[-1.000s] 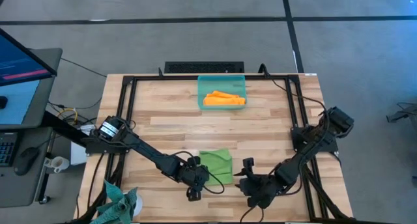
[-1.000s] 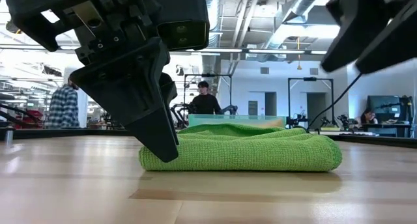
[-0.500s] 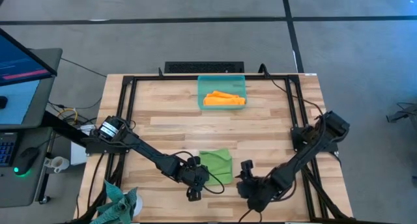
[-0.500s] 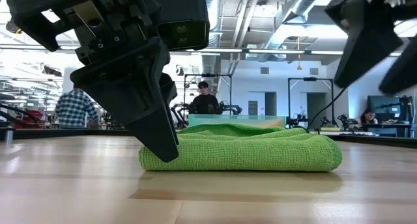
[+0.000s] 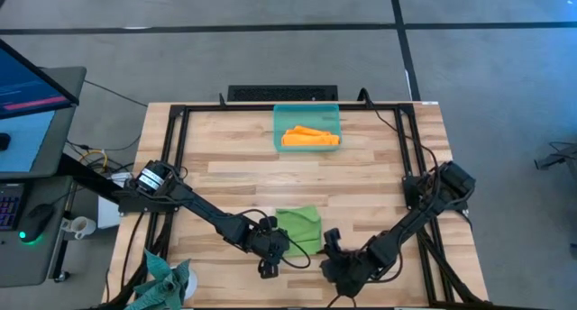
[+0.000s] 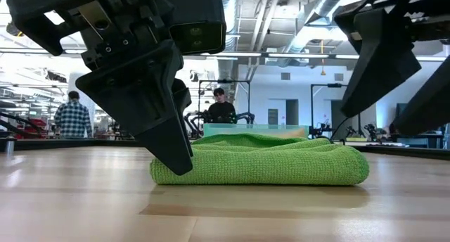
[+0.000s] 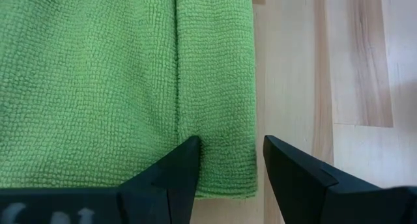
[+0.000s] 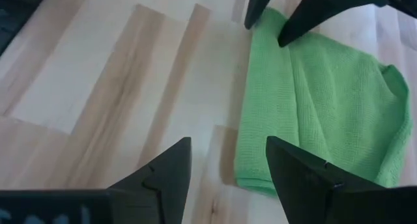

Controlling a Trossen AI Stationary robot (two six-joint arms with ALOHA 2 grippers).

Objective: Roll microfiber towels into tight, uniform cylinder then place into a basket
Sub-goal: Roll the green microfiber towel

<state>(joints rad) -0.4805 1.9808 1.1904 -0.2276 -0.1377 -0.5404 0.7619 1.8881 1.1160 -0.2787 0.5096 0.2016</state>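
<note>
A monitor (image 5: 32,94) and a teal cloth (image 5: 167,283) sit off the table's left side; two people (image 6: 70,115) stand far behind. The basket (image 5: 306,113) at the far edge holds the orange towel (image 5: 309,137). The green towel (image 5: 302,227), folded, lies near the front. The left gripper (image 7: 228,160), fingers apart, straddles its corner fold. The right gripper (image 8: 228,165), spread wide, hovers just beside the towel, arm stretched low.

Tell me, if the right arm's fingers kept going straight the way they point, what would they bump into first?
Probably the green towel. The right gripper is open over bare table, the towel's near edge just ahead, though depth is hard to judge.
</note>
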